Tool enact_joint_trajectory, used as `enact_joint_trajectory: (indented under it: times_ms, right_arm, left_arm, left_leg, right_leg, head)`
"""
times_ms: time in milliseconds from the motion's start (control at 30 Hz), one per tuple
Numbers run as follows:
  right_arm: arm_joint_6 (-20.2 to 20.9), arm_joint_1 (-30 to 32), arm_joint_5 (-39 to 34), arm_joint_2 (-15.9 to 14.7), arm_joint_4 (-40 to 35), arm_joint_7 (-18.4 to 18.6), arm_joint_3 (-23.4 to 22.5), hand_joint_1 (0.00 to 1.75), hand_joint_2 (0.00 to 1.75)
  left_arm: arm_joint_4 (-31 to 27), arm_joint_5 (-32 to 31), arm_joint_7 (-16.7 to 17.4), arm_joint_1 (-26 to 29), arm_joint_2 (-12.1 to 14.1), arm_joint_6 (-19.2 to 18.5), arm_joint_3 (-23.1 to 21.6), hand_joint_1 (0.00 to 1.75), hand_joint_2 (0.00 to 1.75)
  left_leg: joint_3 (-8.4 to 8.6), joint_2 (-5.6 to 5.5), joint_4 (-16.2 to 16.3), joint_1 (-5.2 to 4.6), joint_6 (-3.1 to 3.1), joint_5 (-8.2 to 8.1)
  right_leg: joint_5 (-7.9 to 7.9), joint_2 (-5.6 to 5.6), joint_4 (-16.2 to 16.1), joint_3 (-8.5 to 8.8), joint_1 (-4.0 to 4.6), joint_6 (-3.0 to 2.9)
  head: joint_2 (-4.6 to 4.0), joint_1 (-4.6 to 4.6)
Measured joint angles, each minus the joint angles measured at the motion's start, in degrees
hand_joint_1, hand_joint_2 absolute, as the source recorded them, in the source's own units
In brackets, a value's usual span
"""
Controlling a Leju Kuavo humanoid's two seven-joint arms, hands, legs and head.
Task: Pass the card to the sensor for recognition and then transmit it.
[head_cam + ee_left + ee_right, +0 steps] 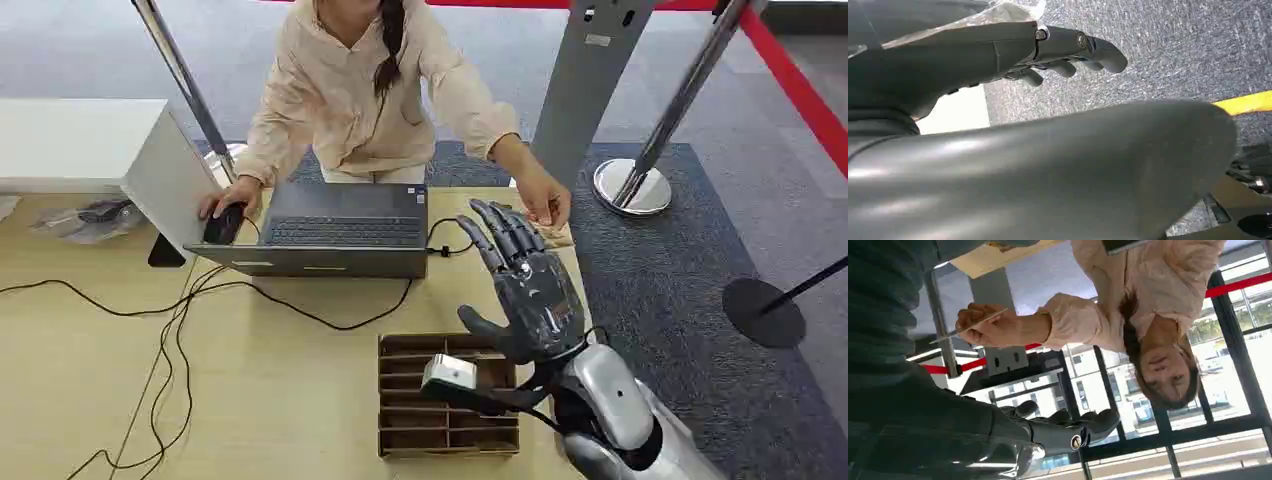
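Note:
My right hand (527, 288) is raised over the table's right side, fingers spread and upright, holding nothing. Just beyond its fingertips a person's hand (543, 201) reaches down to the table's far right edge, over a flat tan piece (558, 237). In the right wrist view that person's hand (993, 326) pinches a thin card (969, 326) edge-on, clear of my fingers (1068, 422). My left hand (1075, 47) hangs over grey carpet with its fingers loosely extended and nothing in them. I cannot make out the sensor.
An open laptop (340, 232) sits at the table's far middle, and the person's other hand rests on a mouse (222, 226). Black cables (170, 330) trail across the wooden table (270, 400). A slotted cardboard tray (440, 425) lies under my right forearm. Stanchion posts (630, 185) stand on the carpet.

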Motion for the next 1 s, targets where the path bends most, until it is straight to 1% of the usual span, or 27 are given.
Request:
enact_joint_trajectory:
  times_ms: [167, 300, 633, 1000]
  right_arm:
    - [-5.4, -0.5, 1.1, 1.2, 3.6, 2.0, 0.4, 0.0, 1.75]
    - [-7.8, -1.3, 1.3, 1.8, 5.7, 3.3, -0.5, 0.0, 1.75]
    - [-10.0, -2.5, 2.0, 1.9, 9.2, 5.6, -2.8, 0.0, 1.75]
    - [-11.0, -2.5, 2.9, 2.0, 11.7, 6.2, -4.3, 0.0, 1.75]
  left_arm:
    - [0.0, -0.2, 0.0, -0.1, 0.0, 0.0, -0.9, 0.0, 0.0]
    - [0.0, -0.2, -0.1, -0.1, 0.0, 0.0, -1.3, 0.0, 0.0]
    - [0.0, -0.3, -0.5, -0.1, 0.0, -0.2, -2.1, 0.0, 0.0]
    - [0.0, -0.3, -0.9, -0.1, 0.0, -0.2, -2.7, 0.0, 0.0]
  left_leg:
    - [0.0, 0.0, 0.0, 0.0, 0.0, 0.0]
    - [0.0, 0.0, 0.0, 0.0, 0.0, 0.0]
    - [0.0, 0.0, 0.0, 0.0, 0.0, 0.0]
    - [0.01, 0.0, 0.0, 0.0, 0.0, 0.0]
  right_leg:
    - [0.0, 0.0, 0.0, -0.01, 0.0, 0.0]
    - [0.0, 0.0, 0.0, -0.01, 0.0, 0.0]
    - [0.0, 0.0, 0.0, -0.01, 0.0, 0.0]
    - [0.0, 0.0, 0.0, -0.01, 0.0, 0.0]
  head:
    - [-0.02, -0.02]
    - [-0.02, 0.0]
    - [0.0, 0.0]
    - [0.0, -0.02]
